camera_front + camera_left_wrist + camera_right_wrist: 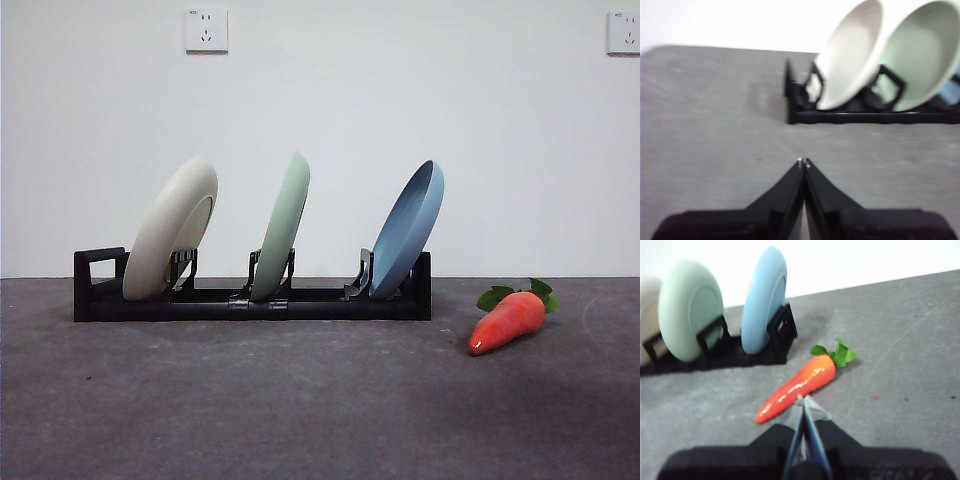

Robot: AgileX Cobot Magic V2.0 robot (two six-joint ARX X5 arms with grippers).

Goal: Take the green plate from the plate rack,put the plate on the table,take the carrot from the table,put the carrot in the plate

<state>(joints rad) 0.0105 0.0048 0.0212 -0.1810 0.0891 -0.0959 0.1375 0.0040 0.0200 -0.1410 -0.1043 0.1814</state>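
The green plate (283,226) stands on edge in the middle slot of the black plate rack (250,298), between a cream-white plate (172,228) and a blue plate (408,228). The carrot (510,318) lies on the table (300,400) to the right of the rack, leaves toward the back. My left gripper (803,162) is shut and empty, hanging off the rack's handle end (797,92), where the green plate (922,60) also shows. My right gripper (804,399) is shut and empty, well in front of the carrot and above the table. Neither arm shows in the front view.
A white wall with two sockets (206,30) stands behind the table. The dark grey surface stretches bare in front of the rack and to the carrot's right.
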